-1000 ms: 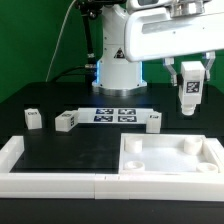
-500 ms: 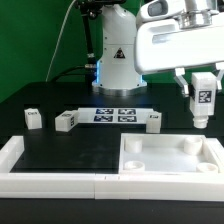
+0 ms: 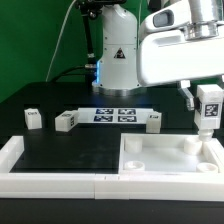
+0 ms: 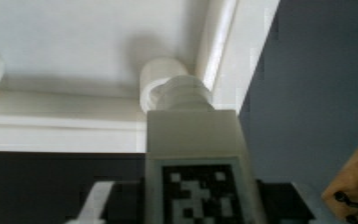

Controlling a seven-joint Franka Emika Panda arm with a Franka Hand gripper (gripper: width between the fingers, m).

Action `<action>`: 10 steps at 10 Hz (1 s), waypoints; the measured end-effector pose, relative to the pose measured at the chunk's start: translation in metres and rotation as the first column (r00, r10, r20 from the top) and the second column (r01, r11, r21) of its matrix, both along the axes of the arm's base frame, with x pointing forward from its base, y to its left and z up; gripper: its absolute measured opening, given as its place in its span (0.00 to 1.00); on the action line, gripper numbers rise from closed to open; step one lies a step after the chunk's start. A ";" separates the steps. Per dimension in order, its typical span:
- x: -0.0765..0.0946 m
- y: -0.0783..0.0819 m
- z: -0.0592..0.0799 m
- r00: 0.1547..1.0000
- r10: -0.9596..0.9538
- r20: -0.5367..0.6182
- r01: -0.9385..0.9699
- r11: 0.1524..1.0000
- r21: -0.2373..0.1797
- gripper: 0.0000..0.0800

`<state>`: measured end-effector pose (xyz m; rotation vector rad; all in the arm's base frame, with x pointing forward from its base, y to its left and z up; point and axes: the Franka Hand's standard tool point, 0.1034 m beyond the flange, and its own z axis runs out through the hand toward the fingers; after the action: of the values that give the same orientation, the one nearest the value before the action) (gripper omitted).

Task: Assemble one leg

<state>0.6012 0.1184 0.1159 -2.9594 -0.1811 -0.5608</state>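
Note:
My gripper [image 3: 208,98] is shut on one white leg [image 3: 209,113] with a black-and-white tag. It holds the leg upright just above the near right corner socket [image 3: 208,146] of the large white square panel [image 3: 160,160]. In the wrist view the held leg [image 4: 197,150] fills the middle between my fingers [image 4: 105,200], with the round socket post [image 4: 172,85] straight beyond its tip. Three more legs stand on the black table: two at the exterior view's left [image 3: 33,118] [image 3: 66,122] and one near the middle [image 3: 152,121].
The marker board [image 3: 113,114] lies at the back middle, in front of the robot base [image 3: 117,60]. Long white border rails [image 3: 50,180] run along the front and the left side. The panel has raised sockets at its other corners [image 3: 131,143].
My gripper has moved toward the exterior view's right and down with the leg, from beside the panel's far edge to just over the near right corner socket.

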 end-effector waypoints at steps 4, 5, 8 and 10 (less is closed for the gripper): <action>0.005 0.000 -0.008 1.000 -0.001 -0.004 0.001 1.000 0.001 0.36; 0.012 -0.001 -0.016 1.000 -0.006 -0.006 0.006 1.000 0.004 0.36; 0.018 0.000 -0.028 1.000 -0.010 -0.013 0.010 1.000 0.008 0.36; 0.024 0.000 -0.034 1.000 -0.013 -0.010 0.013 1.000 0.010 0.36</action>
<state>0.6247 0.1188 0.0823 -2.9549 -0.1571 -0.5467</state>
